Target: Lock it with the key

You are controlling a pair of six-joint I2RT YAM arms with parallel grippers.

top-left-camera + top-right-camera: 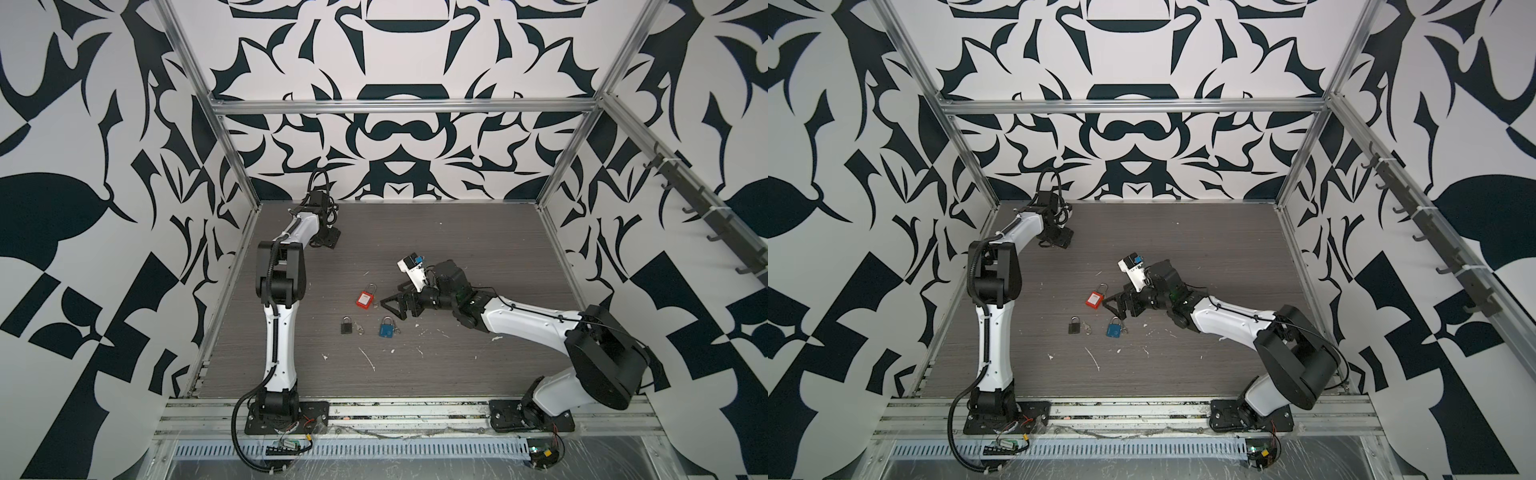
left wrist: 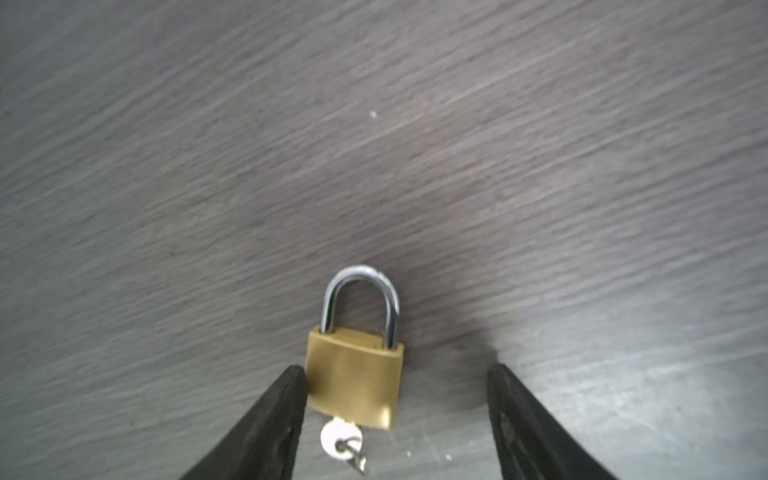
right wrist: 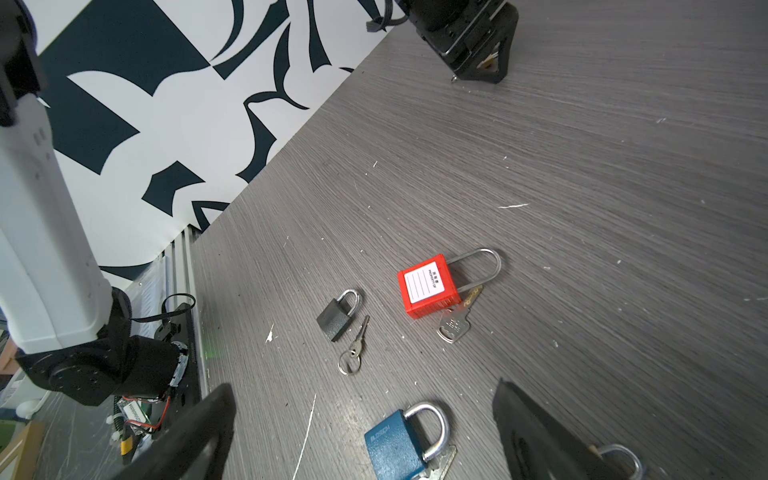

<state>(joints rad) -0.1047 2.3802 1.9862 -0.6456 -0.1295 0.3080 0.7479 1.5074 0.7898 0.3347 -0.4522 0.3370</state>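
Observation:
A brass padlock (image 2: pixel 355 374) lies flat on the grey table, and a silver key (image 2: pixel 340 442) sticks out of its bottom end. My left gripper (image 2: pixel 397 369) is open around it. One finger (image 2: pixel 274 415) touches the side of the lock's body, while the other finger (image 2: pixel 528 419) stands well clear. In both top views this gripper (image 1: pixel 328 240) (image 1: pixel 1061 240) sits low at the far left of the table and hides the padlock. My right gripper (image 3: pixel 362 388) (image 1: pixel 392 304) is open and empty near the table's middle, just above a blue padlock (image 3: pixel 399 449) (image 1: pixel 387 328).
A red padlock (image 3: pixel 430 286) (image 1: pixel 365 299) with a key (image 3: pixel 455 326) beside it lies near the middle. A dark grey padlock (image 3: pixel 334 318) (image 1: pixel 346 325) has a ringed key (image 3: pixel 357 345) next to it. Patterned walls and metal rails (image 1: pixel 232 158) enclose the table.

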